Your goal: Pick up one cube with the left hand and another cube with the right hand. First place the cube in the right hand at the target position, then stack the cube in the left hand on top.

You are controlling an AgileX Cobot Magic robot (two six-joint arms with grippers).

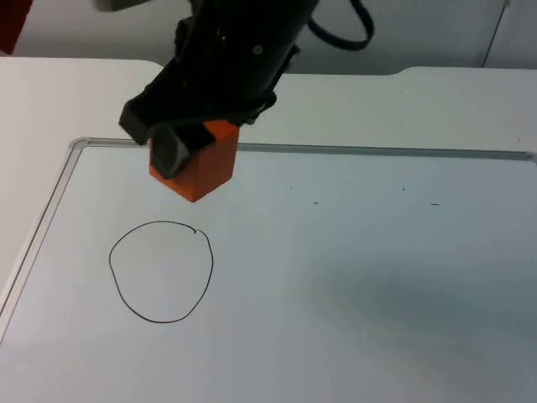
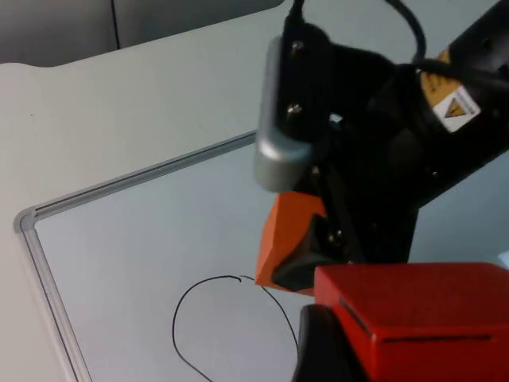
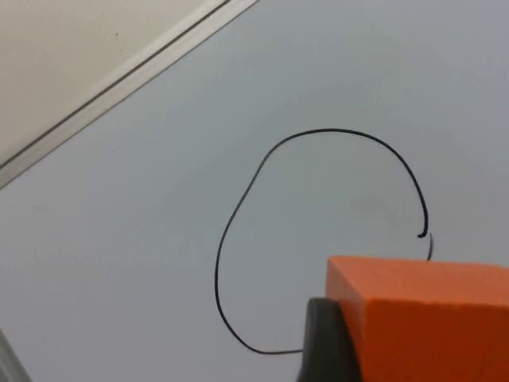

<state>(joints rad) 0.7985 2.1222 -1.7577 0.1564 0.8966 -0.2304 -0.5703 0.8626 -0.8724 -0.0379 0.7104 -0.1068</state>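
Observation:
My right gripper is shut on an orange cube and holds it in the air just beyond the far edge of a hand-drawn black circle. In the right wrist view the orange cube sits between the fingers, with the circle on the board below. My left gripper is shut on a red cube. From it I see the right arm with the orange cube ahead, above the circle.
The circle is drawn on a whiteboard with a metal frame that lies flat on the white table. Right of the circle the board carries only a few small marks.

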